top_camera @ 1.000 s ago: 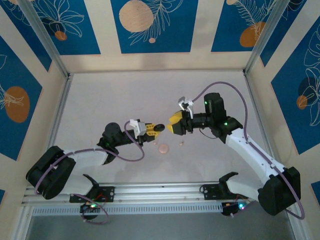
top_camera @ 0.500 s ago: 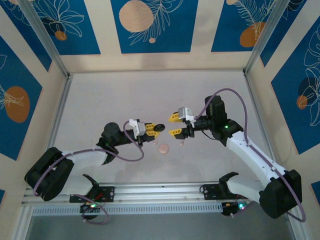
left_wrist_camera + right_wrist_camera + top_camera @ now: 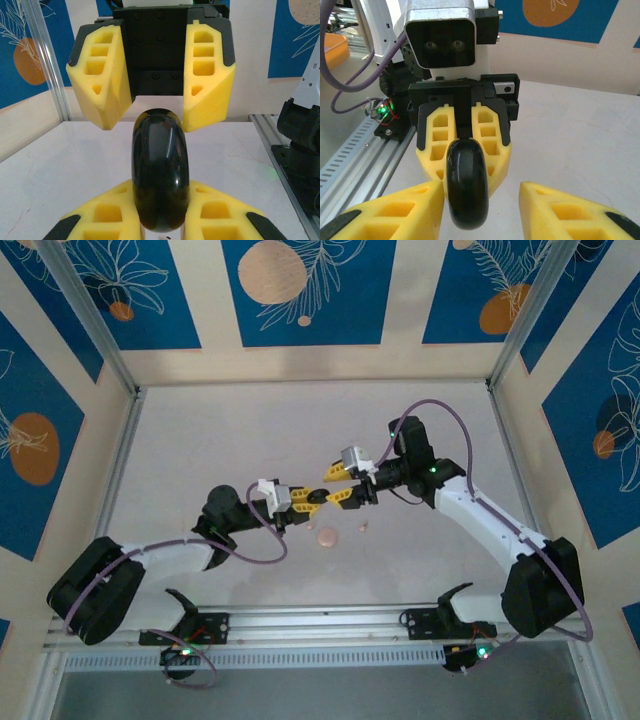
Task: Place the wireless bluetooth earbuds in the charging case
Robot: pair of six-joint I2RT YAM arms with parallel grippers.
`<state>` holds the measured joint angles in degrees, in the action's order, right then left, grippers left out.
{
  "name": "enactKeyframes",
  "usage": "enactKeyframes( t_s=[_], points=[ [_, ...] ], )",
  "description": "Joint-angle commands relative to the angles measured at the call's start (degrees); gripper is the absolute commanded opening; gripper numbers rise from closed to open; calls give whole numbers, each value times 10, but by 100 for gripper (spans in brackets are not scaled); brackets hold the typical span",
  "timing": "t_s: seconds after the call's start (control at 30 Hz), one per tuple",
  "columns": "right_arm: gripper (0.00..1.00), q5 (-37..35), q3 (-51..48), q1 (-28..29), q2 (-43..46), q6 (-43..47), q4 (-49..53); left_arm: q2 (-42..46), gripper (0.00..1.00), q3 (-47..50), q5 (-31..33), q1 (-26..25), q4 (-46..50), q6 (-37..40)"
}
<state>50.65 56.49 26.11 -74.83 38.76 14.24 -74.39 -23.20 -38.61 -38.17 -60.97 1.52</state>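
Trouble, as we judge it, lies in how little holds the black charging case (image 3: 160,175). The left gripper (image 3: 306,499) pinches it edge-on by its lower rim, lifted off the table (image 3: 220,440), and its shell is glossy and rounded. The right gripper (image 3: 337,486) faces it head-on with jaws spread and closing, the case's free edge already between their tips. If those jaws close off-centre or push forward, we expect the case to swivel or squirt out of the foam pads. Foam could also meet foam first, since the two claws stand so close. We cannot make out a seam or an open lid, so prying in the wrong place is a risk too.

Below, two pale pink earbuds lie on the table near a round pink case (image 3: 327,537), all under the meeting point. A dropped case could knock them away.
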Motion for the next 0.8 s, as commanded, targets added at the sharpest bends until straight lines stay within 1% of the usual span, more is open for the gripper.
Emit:
enactKeyframes(
  t_s=[0.0, 0.27, 0.47, 0.57, 0.63, 0.77],
  points=[
    [41, 37, 21, 7, -13, 23, 37, 11, 11, -14, -13, -8, 3, 6],
    [34, 39, 31, 12, -29, 43, 58, 10, 11, -16, -12, -9, 5, 9],
    [23, 31, 31, 12, -31, 54, 69, 12, 11, -17, -12, -9, 7, 9],
    [20, 24, 31, 12, -26, 63, 80, 13, 12, -18, -9, -9, 9, 10],
    [18, 21, 31, 9, -22, 66, 87, 13, 18, -17, -6, -9, 11, 11],
    [18, 7, 31, -1, -12, 64, 111, 12, 42, -12, 14, -9, 15, 21]
  ],
)
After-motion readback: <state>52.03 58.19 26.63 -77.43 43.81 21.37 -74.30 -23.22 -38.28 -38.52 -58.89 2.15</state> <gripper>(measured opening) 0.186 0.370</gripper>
